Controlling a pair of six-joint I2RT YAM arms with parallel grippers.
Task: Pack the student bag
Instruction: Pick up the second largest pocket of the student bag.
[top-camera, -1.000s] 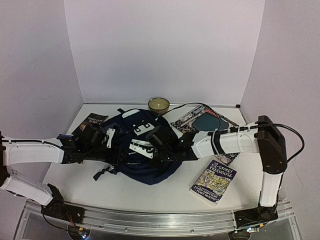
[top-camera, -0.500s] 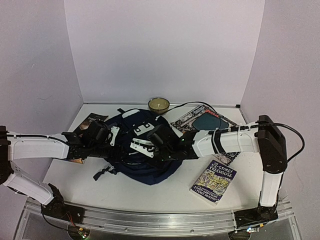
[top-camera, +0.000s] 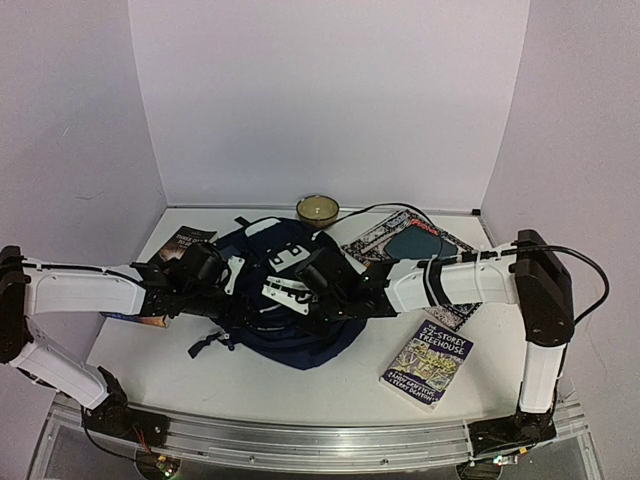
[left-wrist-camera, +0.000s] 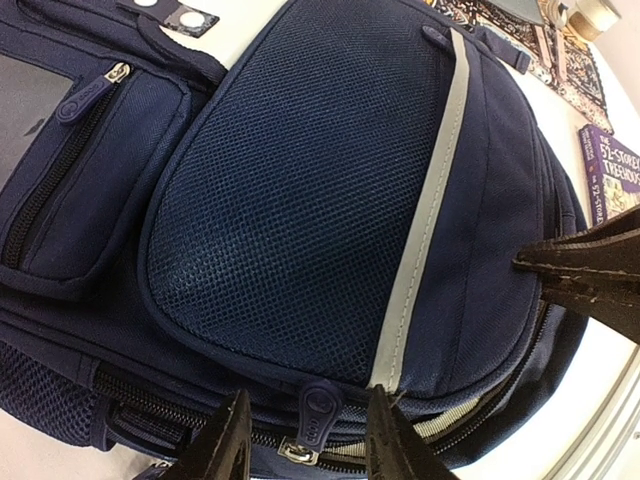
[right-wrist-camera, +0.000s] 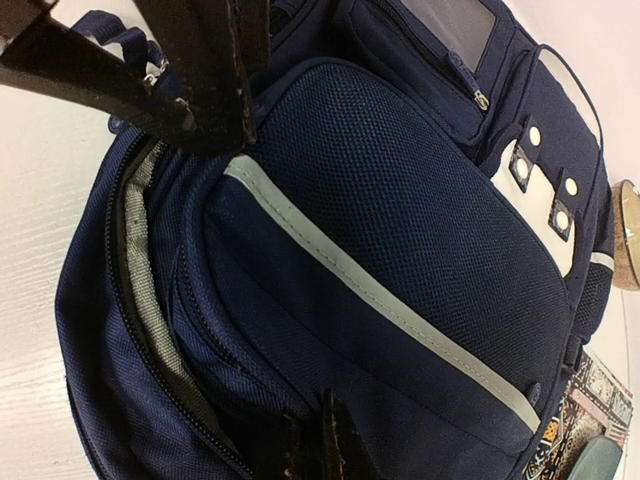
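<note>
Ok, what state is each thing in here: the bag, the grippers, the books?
student bag: lying flat, front up, main zip partly open.
left gripper: open, fingers either side of a zip pull.
right gripper: shut, resting on the bag near the open zip.
Treehouse book: closed, cover up.
dark book: closed, flat beside the bag.
bowl: upright.

Navy student bag (left-wrist-camera: 300, 200), mesh front, pale grey stripe (left-wrist-camera: 425, 200); purple book (top-camera: 428, 362), patterned cover.
</note>
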